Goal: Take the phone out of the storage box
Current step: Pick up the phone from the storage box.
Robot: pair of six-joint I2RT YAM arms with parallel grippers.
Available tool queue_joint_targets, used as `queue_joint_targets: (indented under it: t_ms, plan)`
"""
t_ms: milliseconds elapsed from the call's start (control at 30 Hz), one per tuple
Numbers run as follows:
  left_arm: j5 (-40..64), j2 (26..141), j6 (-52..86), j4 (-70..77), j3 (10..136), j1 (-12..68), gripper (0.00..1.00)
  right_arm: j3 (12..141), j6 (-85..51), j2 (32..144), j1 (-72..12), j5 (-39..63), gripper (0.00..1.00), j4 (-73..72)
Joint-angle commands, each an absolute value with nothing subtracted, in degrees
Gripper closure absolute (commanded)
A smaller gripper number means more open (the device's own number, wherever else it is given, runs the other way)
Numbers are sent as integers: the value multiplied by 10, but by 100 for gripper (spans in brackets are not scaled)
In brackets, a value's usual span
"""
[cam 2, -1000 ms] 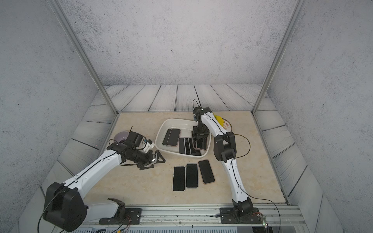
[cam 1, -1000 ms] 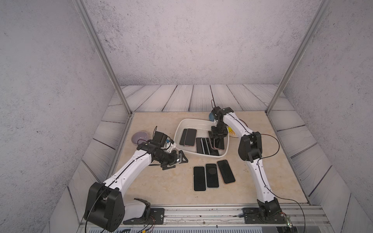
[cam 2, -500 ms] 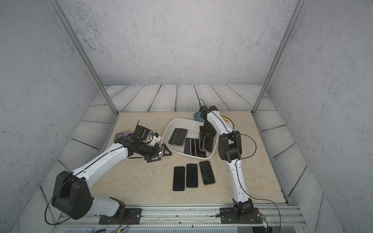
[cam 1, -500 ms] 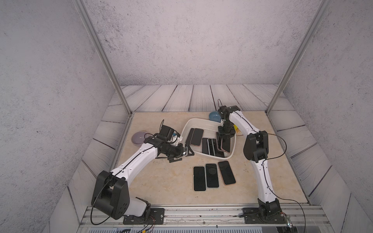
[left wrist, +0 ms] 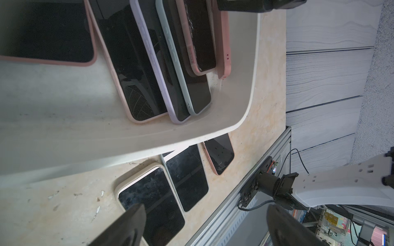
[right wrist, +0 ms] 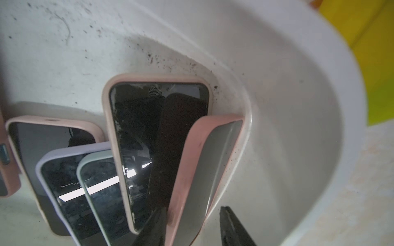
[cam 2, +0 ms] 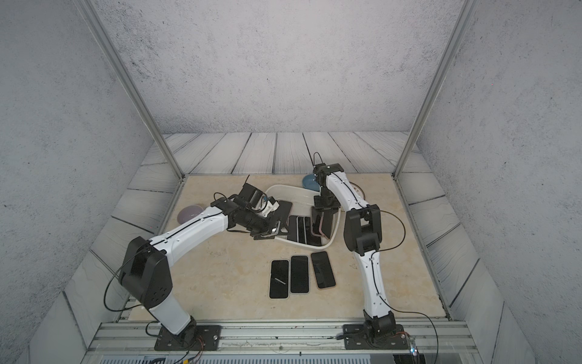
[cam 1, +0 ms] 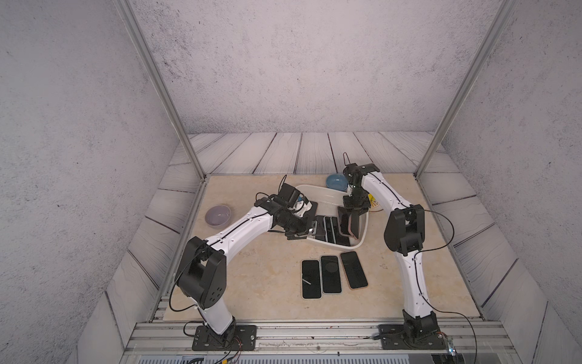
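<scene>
The storage box (cam 1: 318, 189) (cam 2: 283, 188) is a shallow white tub at mid-table holding several dark-screened phones (cam 1: 329, 227). At its right end a pink-cased phone (right wrist: 213, 159) (cam 1: 354, 225) stands tilted on its long edge against the wall (right wrist: 298, 106). My right gripper (right wrist: 191, 209) (cam 1: 350, 220) reaches down into the box and straddles that phone. One finger touches its pink edge and a small gap shows at the other finger. My left gripper (left wrist: 205, 206) (cam 1: 310, 231) hovers wide open at the box's near left rim (left wrist: 245, 115), with nothing between its fingers.
Three phones (cam 1: 330, 274) (left wrist: 187, 176) lie side by side on the table in front of the box. A blue bowl (cam 1: 336, 182) sits behind the box and a lilac bowl (cam 1: 218, 216) at the left. A yellow object (cam 1: 373, 201) lies just right of the box.
My left arm has swung right, from the open table up to the box's near left rim. The box has slid and turned a little to the right. My right gripper's jaws have narrowed around the upright phone.
</scene>
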State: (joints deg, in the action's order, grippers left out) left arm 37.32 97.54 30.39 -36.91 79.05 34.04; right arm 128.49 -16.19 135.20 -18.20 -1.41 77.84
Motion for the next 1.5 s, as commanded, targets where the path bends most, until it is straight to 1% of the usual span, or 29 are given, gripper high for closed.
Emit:
queue_joint_targets:
  t_ms: [0, 167, 400, 500, 767, 800, 867, 900, 933, 1200, 1333, 1467]
  plan:
    - [371, 985, 286, -384, 813, 343, 5, 1265, -154, 1336, -171, -54, 55, 821]
    - [374, 996, 282, -386, 817, 345, 5, 1257, -154, 1334, -169, -53, 58, 823]
    - [376, 1013, 278, -386, 824, 352, 5, 1233, -153, 1320, -168, -54, 59, 817]
    - [377, 1016, 277, -385, 826, 354, 5, 1225, -152, 1318, -167, -54, 65, 818]
    - [374, 1006, 280, -386, 810, 355, 5, 1213, -152, 1319, -166, -35, 66, 806]
    - [374, 1003, 280, -387, 807, 355, 5, 1213, -152, 1322, -165, -31, 70, 805]
    - [371, 995, 278, -392, 802, 355, 5, 1211, -155, 1325, -166, -26, 81, 802]
    - [369, 991, 276, -395, 797, 355, 5, 1211, -157, 1325, -166, -25, 92, 801]
    - [367, 987, 275, -397, 794, 354, 5, 1211, -159, 1324, -165, -23, 100, 799]
    - [364, 938, 285, -402, 759, 345, 5, 1265, -163, 1273, -171, -1, 100, 818]
    - [374, 885, 298, -396, 718, 319, 5, 1275, -170, 1200, -180, 9, 100, 832]
    - [381, 828, 300, -402, 673, 291, 5, 1228, -172, 1114, -185, -16, 100, 857]
